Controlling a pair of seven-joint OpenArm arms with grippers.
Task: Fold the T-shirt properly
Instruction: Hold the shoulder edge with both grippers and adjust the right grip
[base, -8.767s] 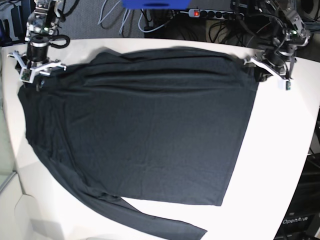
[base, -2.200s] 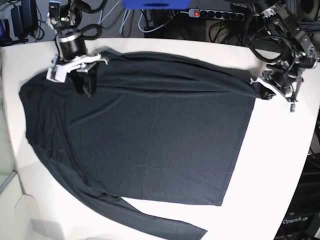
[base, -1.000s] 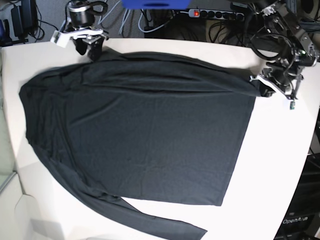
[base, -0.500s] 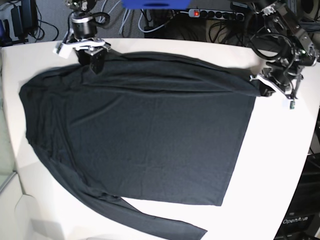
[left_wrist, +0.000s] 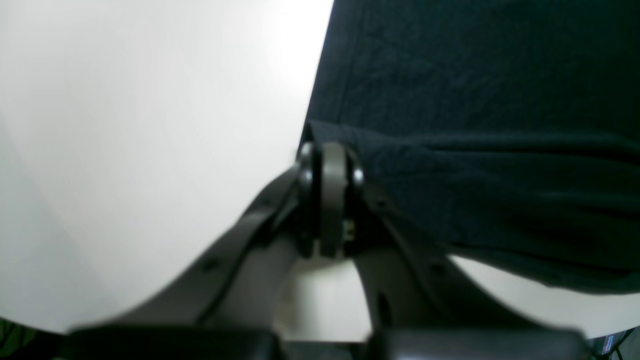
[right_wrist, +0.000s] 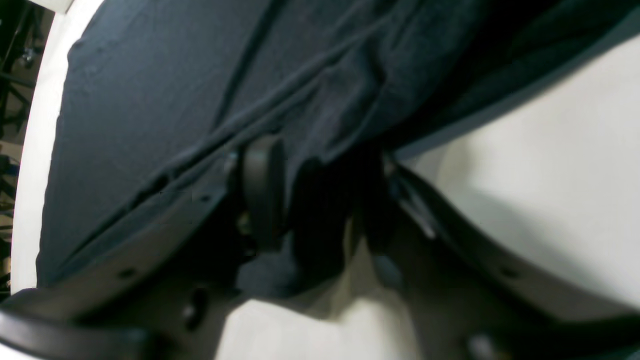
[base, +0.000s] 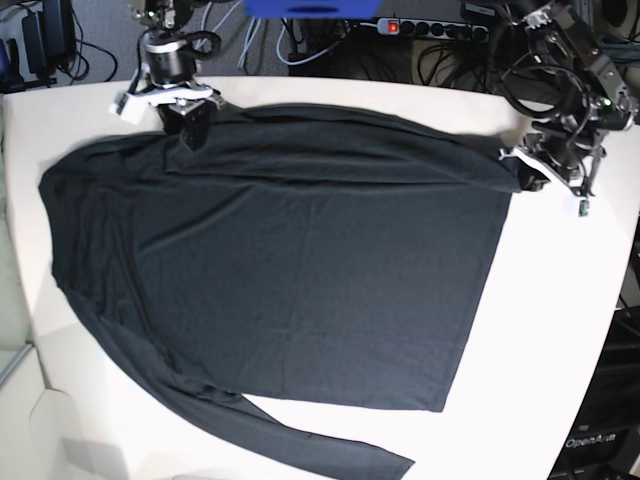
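The black long-sleeved shirt (base: 300, 260) looks thin, light and limp. Left gripper (left_wrist: 327, 165) jaws pinch its corner at the desk's (base: 560, 300) far edge; right gripper (right_wrist: 320, 200) jaws stand half spread around a fold.

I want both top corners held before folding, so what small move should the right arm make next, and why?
Probably finish closing the right tool on the T-shirt. A bunch of fabric at the shirt's far edge sits between its jaws, which still look partly apart, while the left tool is already shut on the opposite corner.
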